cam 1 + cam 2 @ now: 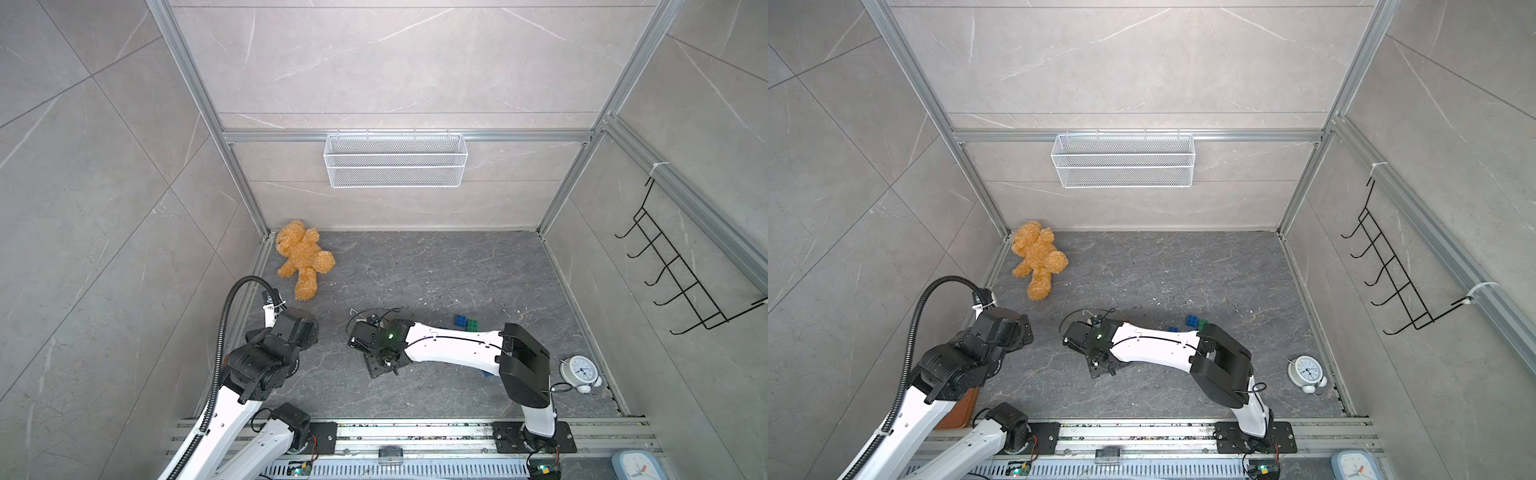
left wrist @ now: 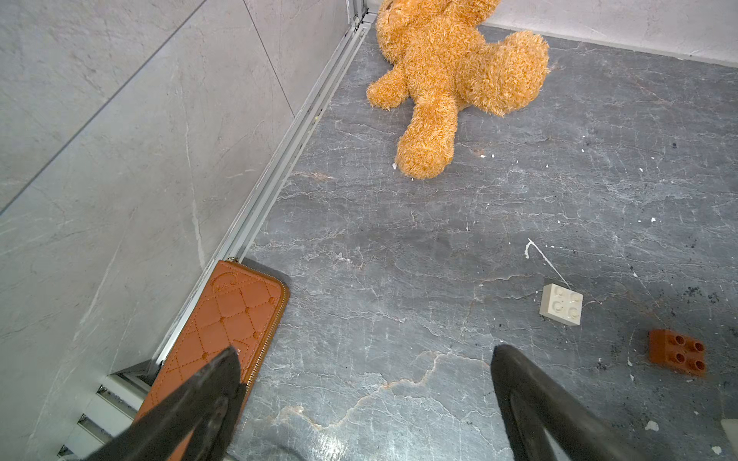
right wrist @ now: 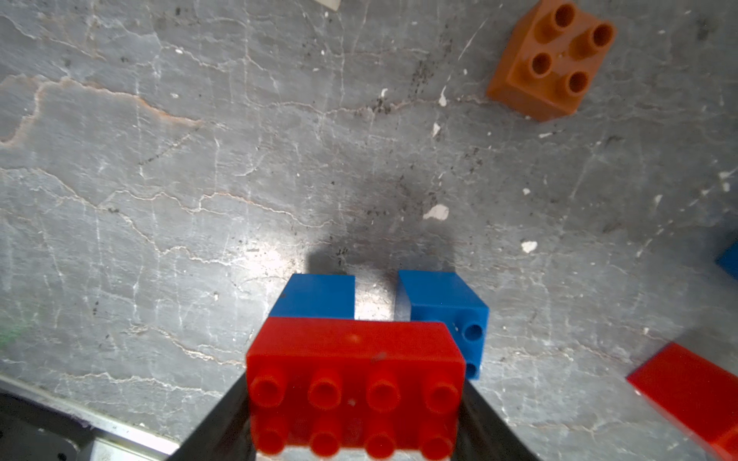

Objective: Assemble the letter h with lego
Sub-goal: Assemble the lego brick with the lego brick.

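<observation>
Dark, veined, scuffed stone-look tabletop; pale marbled wall panels. Left gripper gapes wide, empty; right gripper clamps a glossy red studded plastic brick adjoining blue blocks.

Teddy bear: tan and fuzzy, lies sprawled at left of centre in both top views, head near the far left corner of the floor.

Floor: dark grey, marbled, flecked with pale specks.

Wire basket: white mesh, hangs on the back wall rail, upper centre of frame.

Hook rack: black wire, hangs on the wall at the right edge of frame.

Alarm clock: white, round, twin-belled, sits at lower right beside the floor's right rail.

Second clock: pale blue, cut off at the lower right corner.

Wallet: brown, quilted, zipped, lies flat against the left wall rail, well apart from the bear.
</observation>
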